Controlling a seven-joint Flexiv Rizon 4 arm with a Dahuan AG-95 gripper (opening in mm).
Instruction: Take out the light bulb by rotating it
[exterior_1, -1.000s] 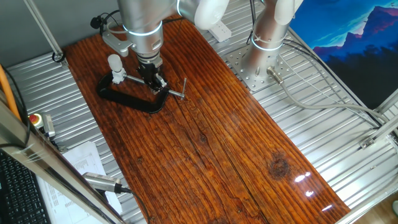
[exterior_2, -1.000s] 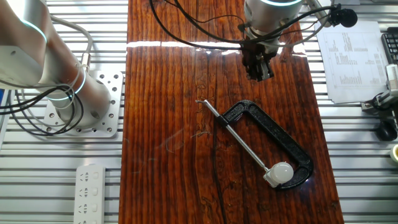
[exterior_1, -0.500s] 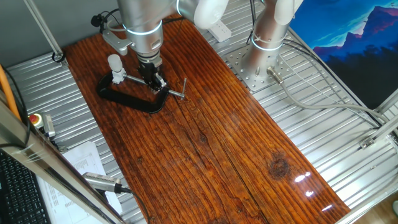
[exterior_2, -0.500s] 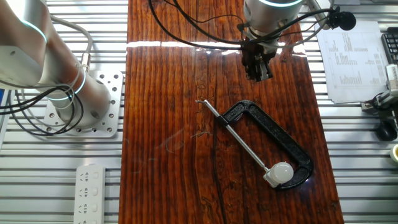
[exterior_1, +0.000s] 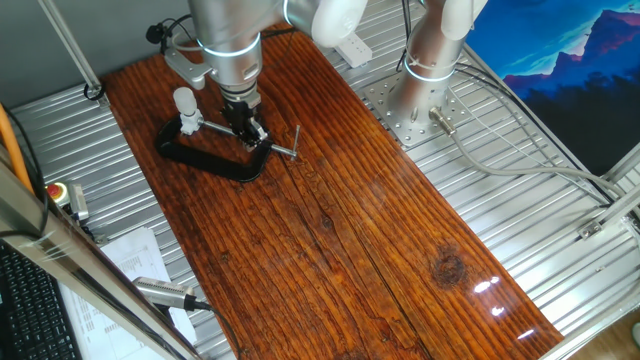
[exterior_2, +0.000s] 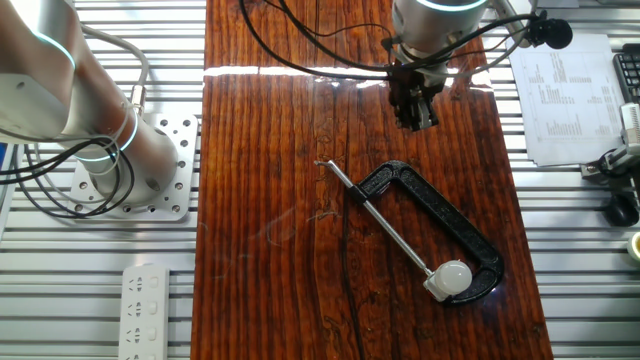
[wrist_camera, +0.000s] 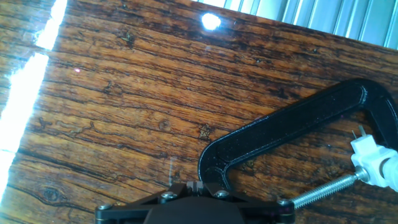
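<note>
In one fixed view, L to R: the light bulb (exterior_1: 184, 99) stands upright in its socket, pinned at the near end of the black C-clamp (exterior_1: 205, 157), prob. so twisting won't spin the base. The gripper (exterior_1: 246, 127) hangs over the clamp's screw rod (exterior_1: 240, 135), off the bulb, holding nothing; can't tell if jaws are apart. Bare wood table (exterior_1: 380, 250) to the R gives room; the clamp frame crowds the bulb's base.

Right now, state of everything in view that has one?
light bulb: still seated in its white socket, upright, untouched.
C-clamp: lying flat on the wooden table, screw rod run in to pin the socket.
gripper: above the table away from the bulb, holding nothing; open or shut unclear.
</note>
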